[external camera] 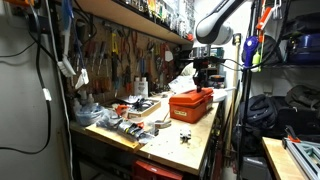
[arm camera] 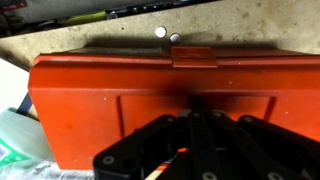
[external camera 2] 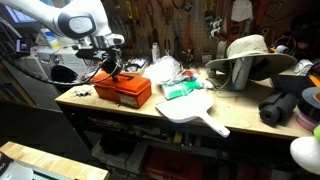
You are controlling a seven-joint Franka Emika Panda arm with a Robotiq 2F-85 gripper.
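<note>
A red toolbox lies with its lid closed on the wooden workbench in both exterior views (external camera: pixel 190 104) (external camera 2: pixel 124 90). It fills the wrist view (arm camera: pixel 100 100), its latch (arm camera: pixel 192 55) at the far edge. My gripper (external camera: pixel 203 82) (external camera 2: pixel 110 68) hangs straight down over the box, close to or on the lid. In the wrist view the two black fingers (arm camera: pixel 197 112) lie together over the lid's middle. A thin red-and-white strip (arm camera: pixel 165 165) shows beside the fingers. I cannot tell whether it is held.
A straw hat (external camera 2: pixel 245 50), a white flat scoop (external camera 2: pixel 195 110), a green bottle (external camera 2: pixel 182 88) and a black roll (external camera 2: pixel 285 105) share the bench. Boxes and small parts (external camera: pixel 135 108) lie beside the toolbox. Tools hang on the back wall (external camera: pixel 120 50). Two small round caps (arm camera: pixel 165 34) sit on the latch side of the box.
</note>
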